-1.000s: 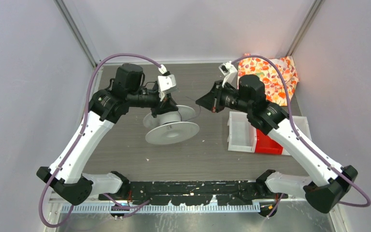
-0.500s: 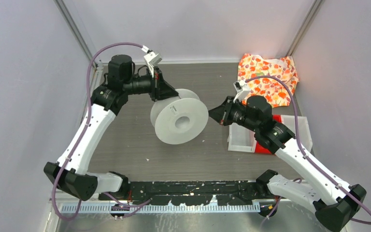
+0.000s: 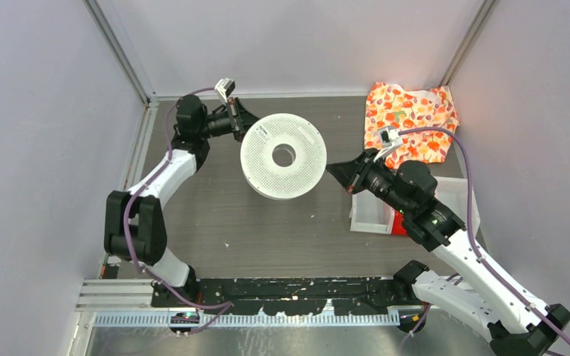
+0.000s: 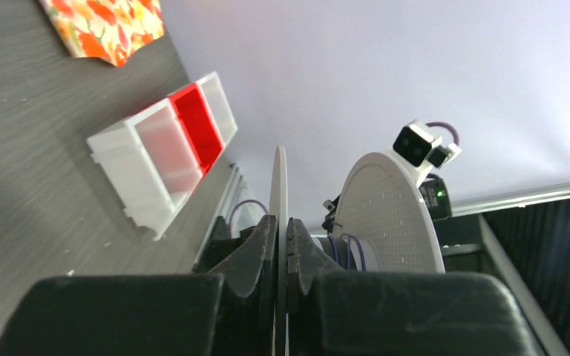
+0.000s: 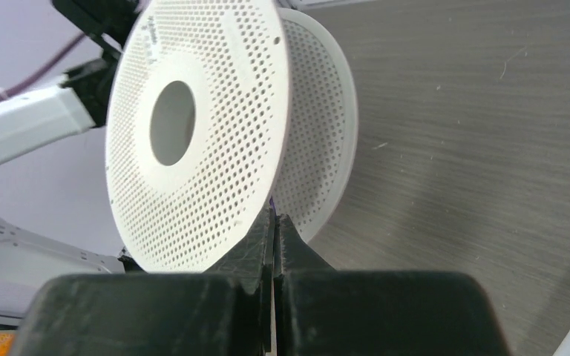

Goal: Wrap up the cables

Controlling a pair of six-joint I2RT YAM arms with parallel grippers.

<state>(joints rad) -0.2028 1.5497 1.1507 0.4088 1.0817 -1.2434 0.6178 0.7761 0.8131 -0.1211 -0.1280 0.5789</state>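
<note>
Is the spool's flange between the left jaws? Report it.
Yes, the white spool's flange sits edge-on, pinched in the left gripper's shut jaws.

The raised white spool (image 3: 283, 154) blocks mid-table and the bins (image 3: 369, 204) the right, leaving bare tabletop (image 3: 267, 230) nearer.

The top camera looks down from high. Both wrist cameras sit close. All three see the spool (image 3: 267, 169).

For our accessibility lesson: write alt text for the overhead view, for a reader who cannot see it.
The left gripper clamps the rim of a white perforated spool facing the camera; the shut right gripper points at its opposite edge. A floral cloth and a white-and-red bin lie to the right.
</note>
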